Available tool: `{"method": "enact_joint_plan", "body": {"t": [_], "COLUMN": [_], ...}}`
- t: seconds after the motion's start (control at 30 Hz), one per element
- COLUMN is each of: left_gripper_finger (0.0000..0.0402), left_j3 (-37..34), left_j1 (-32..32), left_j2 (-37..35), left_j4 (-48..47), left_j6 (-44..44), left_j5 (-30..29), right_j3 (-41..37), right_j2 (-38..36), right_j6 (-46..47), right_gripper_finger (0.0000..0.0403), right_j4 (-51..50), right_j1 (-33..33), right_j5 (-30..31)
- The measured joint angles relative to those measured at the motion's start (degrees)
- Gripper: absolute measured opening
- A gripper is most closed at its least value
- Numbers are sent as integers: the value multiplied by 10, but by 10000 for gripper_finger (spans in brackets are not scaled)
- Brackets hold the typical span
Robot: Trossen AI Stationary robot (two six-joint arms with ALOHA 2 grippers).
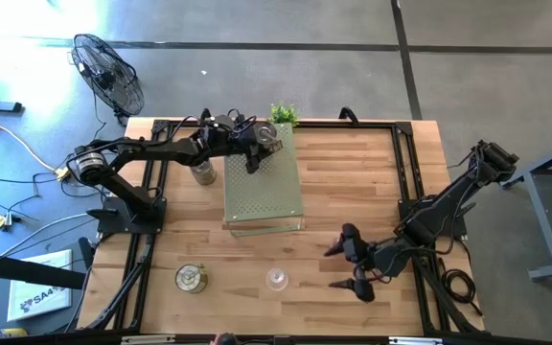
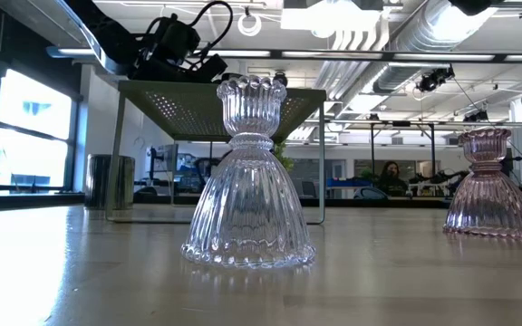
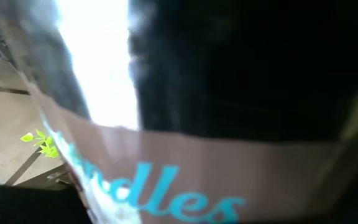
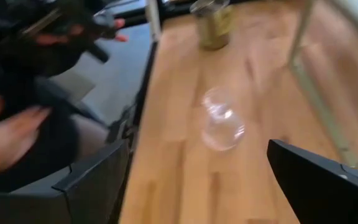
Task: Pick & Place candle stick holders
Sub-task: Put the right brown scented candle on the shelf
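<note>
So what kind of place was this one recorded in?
Probably a lab or workshop in an open-plan office: exposed ceiling ducts, desks with a seated person behind, and a floor fan on concrete beside the wooden table.

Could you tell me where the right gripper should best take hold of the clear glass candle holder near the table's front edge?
Probably at the narrow waist of the clear glass holder, between its fluted cup and flared skirt. It stands upright, so the open right gripper, beside it, could come in level from the side, fingers straddling the waist.
</note>
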Motion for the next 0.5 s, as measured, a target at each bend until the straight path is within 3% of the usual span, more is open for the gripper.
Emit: {"method": "enact_joint_plan", "body": {"t": [0.2,0.5], "left_gripper_finger": [361,361], "left_j3": [0,0], "left_j1": [0,0], "left_j2": [0,0], "left_j4": [1,0], "left_j6": [-25,-30], "left_j5": [16,33], "right_j3": [0,0], "right_j2": [0,0], "right_j6": [0,0], "right_gripper_finger": [378,381], "right_j4": [0,0], "right_j1": [0,0], "right_j5": [-51,-53]}}
